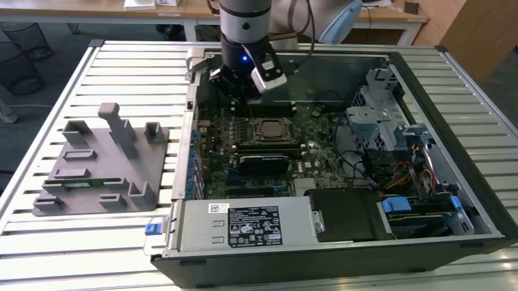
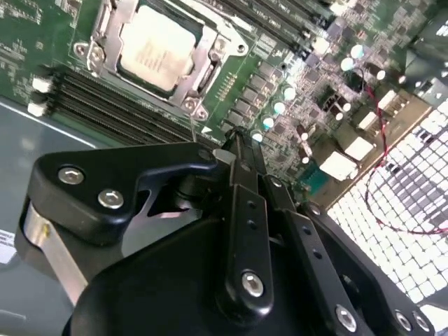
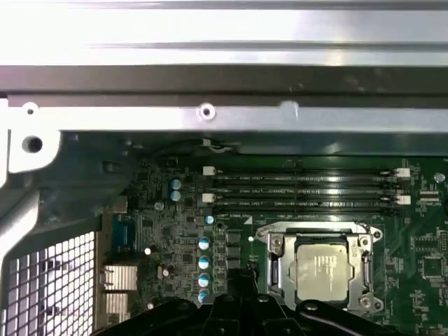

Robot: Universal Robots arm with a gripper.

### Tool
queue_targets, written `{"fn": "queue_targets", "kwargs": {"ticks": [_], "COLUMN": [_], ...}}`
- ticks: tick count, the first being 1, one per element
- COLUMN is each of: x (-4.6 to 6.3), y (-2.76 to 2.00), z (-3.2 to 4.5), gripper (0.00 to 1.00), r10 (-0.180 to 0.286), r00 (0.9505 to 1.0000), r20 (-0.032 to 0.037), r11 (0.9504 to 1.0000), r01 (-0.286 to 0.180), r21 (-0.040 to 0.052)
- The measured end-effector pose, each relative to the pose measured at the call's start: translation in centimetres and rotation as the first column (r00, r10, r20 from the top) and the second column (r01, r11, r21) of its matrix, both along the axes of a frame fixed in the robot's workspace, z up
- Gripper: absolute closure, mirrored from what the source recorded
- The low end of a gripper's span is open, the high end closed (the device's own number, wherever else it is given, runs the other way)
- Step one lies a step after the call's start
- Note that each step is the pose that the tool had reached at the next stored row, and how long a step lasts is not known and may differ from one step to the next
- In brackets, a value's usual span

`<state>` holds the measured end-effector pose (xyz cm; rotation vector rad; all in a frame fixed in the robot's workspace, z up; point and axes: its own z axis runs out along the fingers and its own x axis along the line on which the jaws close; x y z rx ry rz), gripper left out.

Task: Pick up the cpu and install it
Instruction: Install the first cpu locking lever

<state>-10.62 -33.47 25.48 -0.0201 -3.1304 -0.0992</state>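
Observation:
The cpu (image 1: 267, 128) lies flat in its metal-framed socket in the middle of the motherboard, silver top up. It shows in both wrist views, in the second (image 2: 155, 49) and in the first (image 3: 323, 269). My gripper (image 1: 235, 91) hangs inside the open computer case, above the board's far part, beyond the socket and towards the exterior view's left. In the second wrist view the black fingers (image 2: 241, 182) meet at the gripper's tip (image 2: 234, 143), shut with nothing between them. The tip (image 3: 241, 278) stands just beside the socket frame, apart from the cpu.
A grey fixture (image 1: 105, 163) on the slatted table at the exterior view's left carries a green memory stick (image 1: 85, 180). Inside the case are a power supply (image 1: 242, 224) at the front, a drive cage (image 1: 380, 115) at the right, memory slots (image 3: 301, 189) and the case wall (image 3: 210, 77).

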Motion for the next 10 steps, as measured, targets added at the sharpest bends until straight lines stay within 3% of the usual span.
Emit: {"fn": "queue_targets", "kwargs": {"ticks": [6, 10], "x": [-0.2, -0.2], "y": [1.26, 1.42], "z": [-0.05, -0.1], "gripper": [0.89, 0.89], "r10": [0.0, 0.001], "r00": [1.0, 1.0], "r20": [0.0, 0.0], "r11": [1.0, 1.0], "r01": [0.0, -0.001], "r21": [0.0, -0.0001]}}
